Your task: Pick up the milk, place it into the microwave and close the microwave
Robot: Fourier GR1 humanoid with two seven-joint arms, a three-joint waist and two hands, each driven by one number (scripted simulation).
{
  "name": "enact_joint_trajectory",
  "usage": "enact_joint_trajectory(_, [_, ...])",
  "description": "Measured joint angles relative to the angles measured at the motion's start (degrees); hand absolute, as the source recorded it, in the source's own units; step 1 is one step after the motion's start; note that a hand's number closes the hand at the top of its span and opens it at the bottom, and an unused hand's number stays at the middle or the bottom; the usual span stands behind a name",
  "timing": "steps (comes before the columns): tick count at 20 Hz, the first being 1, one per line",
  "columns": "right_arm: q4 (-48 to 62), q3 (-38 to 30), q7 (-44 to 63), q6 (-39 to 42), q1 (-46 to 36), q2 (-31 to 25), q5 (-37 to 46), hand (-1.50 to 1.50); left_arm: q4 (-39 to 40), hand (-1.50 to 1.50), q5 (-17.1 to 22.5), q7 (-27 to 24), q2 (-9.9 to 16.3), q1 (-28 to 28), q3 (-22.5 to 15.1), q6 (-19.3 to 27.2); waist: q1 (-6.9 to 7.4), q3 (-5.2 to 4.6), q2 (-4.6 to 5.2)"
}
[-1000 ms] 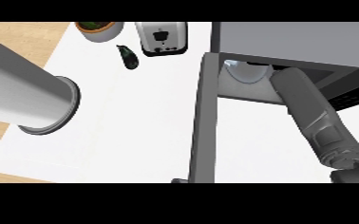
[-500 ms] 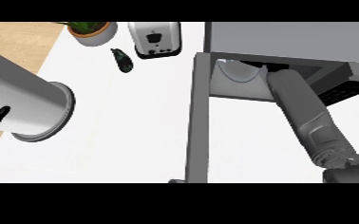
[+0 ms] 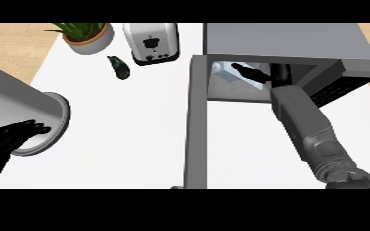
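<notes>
The microwave (image 3: 289, 39) stands at the upper right with its door (image 3: 196, 122) swung open toward me, seen edge-on as a grey bar. The white milk carton (image 3: 225, 73) is inside the cavity at its left side. My right forearm comes up from the lower right and my right hand (image 3: 259, 75) is inside the cavity. Its fingers are stretched out toward the carton, at or just touching its right side, and are not curled round it. My left hand (image 3: 20, 134) shows at the left edge, fingers relaxed and holding nothing, in front of a grey cylinder on the counter.
A potted plant (image 3: 88, 35) and a white toaster (image 3: 151, 41) stand at the back of the white counter. A dark green object (image 3: 119, 67) lies in front of them. The counter's wooden edge runs along the far left.
My right forearm has drawn back a little, so the black hand now shows in the cavity beside the milk. The view shifted a little, and the left hand came into view.
</notes>
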Motion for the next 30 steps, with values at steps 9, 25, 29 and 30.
enact_joint_trajectory(9, [-2.0, -1.4, -5.5, 11.9, 7.6, 4.5, -4.3, -1.5, -2.7, 1.5, -0.1, 4.2, -2.1, 0.4, -6.2, 1.8, -2.03, -0.09, -0.97])
enact_joint_trajectory(25, [-32.2, 6.6, -1.6, 19.6, 37.6, 7.7, -6.3, -1.5, -2.1, 1.5, -13.7, 2.1, -4.5, -2.1, -23.8, 8.6, -4.55, -0.26, -1.7])
enact_joint_trajectory(29, [-41.9, 8.4, -0.6, 21.8, 46.8, 7.4, -7.1, -1.5, 1.5, 1.5, -20.0, -0.8, -4.6, -6.2, -29.4, 10.7, -4.82, -0.27, -1.59])
enact_joint_trajectory(30, [-45.0, 9.1, 0.4, 22.4, 49.1, 7.4, -7.2, -1.5, 2.8, 1.5, -21.4, -1.7, -4.6, -7.0, -30.9, 11.4, -4.89, -0.27, -1.58])
